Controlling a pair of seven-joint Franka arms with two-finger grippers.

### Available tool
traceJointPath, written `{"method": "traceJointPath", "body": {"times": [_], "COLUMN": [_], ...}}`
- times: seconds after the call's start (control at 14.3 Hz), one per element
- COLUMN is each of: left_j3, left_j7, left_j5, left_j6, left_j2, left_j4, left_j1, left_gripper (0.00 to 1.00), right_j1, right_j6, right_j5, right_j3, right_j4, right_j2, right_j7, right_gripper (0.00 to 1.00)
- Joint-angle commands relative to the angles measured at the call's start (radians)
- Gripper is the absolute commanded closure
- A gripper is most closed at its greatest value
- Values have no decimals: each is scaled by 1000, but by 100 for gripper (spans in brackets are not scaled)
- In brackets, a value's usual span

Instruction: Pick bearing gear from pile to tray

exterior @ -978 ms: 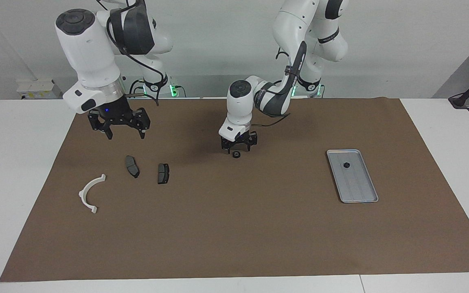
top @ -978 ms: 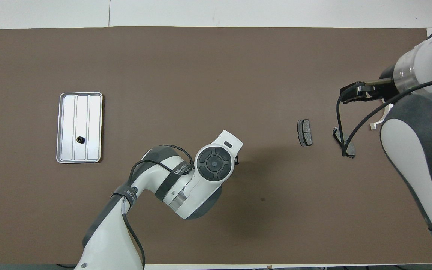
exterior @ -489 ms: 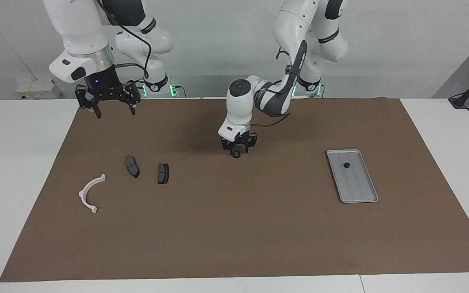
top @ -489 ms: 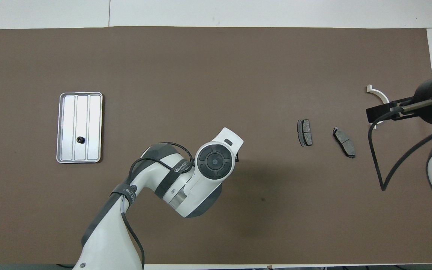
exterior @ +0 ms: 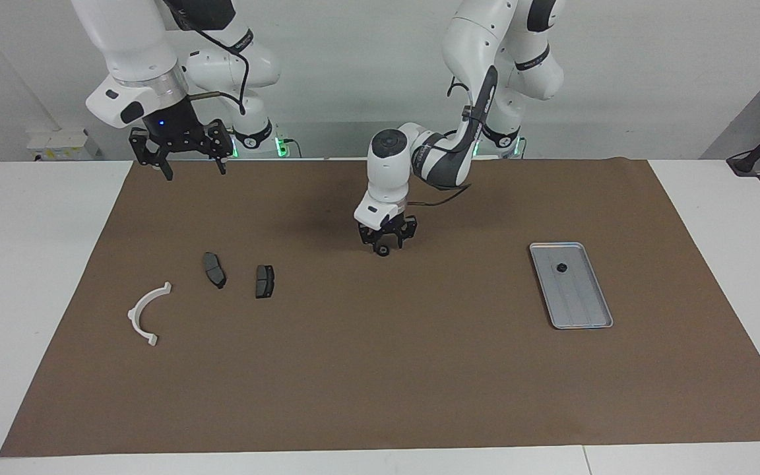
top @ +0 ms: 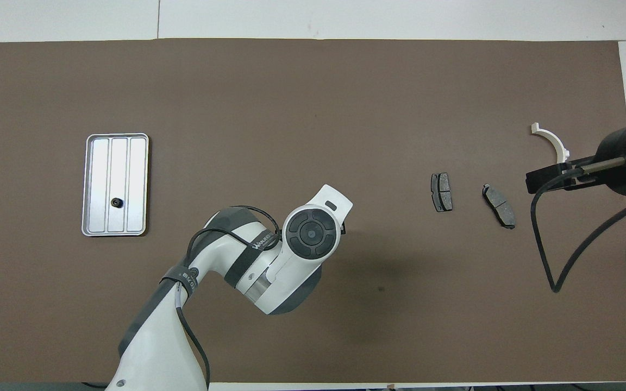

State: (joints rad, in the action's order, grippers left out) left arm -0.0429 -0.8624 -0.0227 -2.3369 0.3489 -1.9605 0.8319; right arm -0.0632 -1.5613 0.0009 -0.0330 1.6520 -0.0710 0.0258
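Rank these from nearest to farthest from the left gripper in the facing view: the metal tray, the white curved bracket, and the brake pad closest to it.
From the left gripper:
1. Dark grey brake pad, toward the right arm's end.
2. Silver-grey ribbed metal tray, toward the left arm's end.
3. White curved plastic bracket, toward the right arm's end.

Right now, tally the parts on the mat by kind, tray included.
Gears: 2, one in the tray, one on the mat at the left gripper's open fingers
Brake pads: 2
White bracket: 1
Tray: 1
Total: 6
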Motion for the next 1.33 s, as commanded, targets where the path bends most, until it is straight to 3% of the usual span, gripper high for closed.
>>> {"method": "traceJointPath", "body": {"times": [0.0, 0.28, 0.49, 0.63, 0.77, 1.26], "left_j3": [-5, -5, -5, -3, -5, -3], "left_j7": [-6, -6, -7, -12, -38, 41], "left_j5": [-23, -25, -25, -22, -22, -123], "left_j6": [13, 10, 8, 7, 5, 8], "left_j2": [30, 36, 38, 38, 38, 51], "left_j4": [38, 41, 46, 46, 48, 78], "left_j1": [1, 3, 3, 3, 3, -126], "left_gripper": [34, 35, 44, 66, 100, 100], "right_j1": [8, 6, 5, 5, 5, -3], "right_j6": [20, 15, 13, 12, 0, -34], "right_j5": [25, 25, 25, 25, 27, 21], "right_j3": [1, 1, 1, 1, 1, 18], "right_j4": [15, 14, 14, 15, 15, 14], "right_j2": [-13, -4, -3, -3, -3, 14], "right_j7": [-15, -15, -15, -15, -18, -20], "right_gripper": [0, 0, 0, 0, 0, 0]}}
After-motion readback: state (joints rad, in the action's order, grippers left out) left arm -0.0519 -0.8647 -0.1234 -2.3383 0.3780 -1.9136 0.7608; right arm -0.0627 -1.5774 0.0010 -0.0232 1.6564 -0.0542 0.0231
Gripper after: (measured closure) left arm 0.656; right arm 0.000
